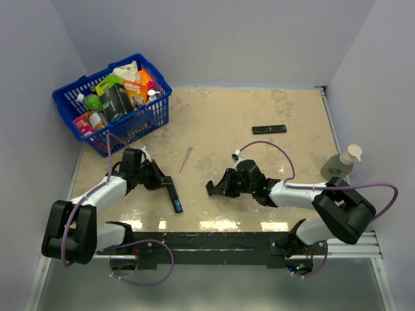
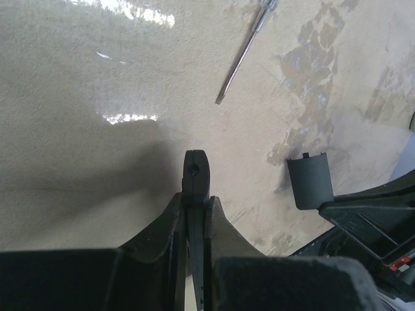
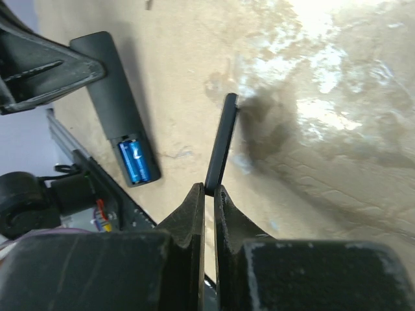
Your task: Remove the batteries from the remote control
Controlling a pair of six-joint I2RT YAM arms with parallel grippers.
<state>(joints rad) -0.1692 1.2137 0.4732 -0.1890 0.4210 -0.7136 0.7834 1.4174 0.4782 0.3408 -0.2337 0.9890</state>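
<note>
Mottled beige tabletop (image 1: 259, 194) is stretching between pale walls, with glare showing along its near edge. At its far left corner a blue plastic basket (image 1: 139, 124) is holding packaged groceries. A thin screwdriver (image 1: 186, 159) is lying on the table between the two arms, just beyond them. A second remote (image 1: 269, 129) is lying further back, and a pump bottle of soap (image 1: 342, 163) is standing at the right edge.

The left gripper (image 1: 161, 183) is reaching in from the left, its fingers pressing together on one end of the black remote control (image 1: 171, 193), which is appearing edge-on in the left wrist view. The remote is pointing toward the near edge of the table. Its back is facing up with the compartment uncovered at the far end from the fingers, and the batteries (image 3: 137, 162), bright blue, are sitting side by side inside it.

The right gripper (image 1: 216, 188) is facing the left one from a short way off, its fingers clamping a thin flat black battery cover (image 3: 220, 146) by one end. The cover is jutting forward past the fingertips, apart from the remote. Whether its far tip is touching the table I cannot tell.
</note>
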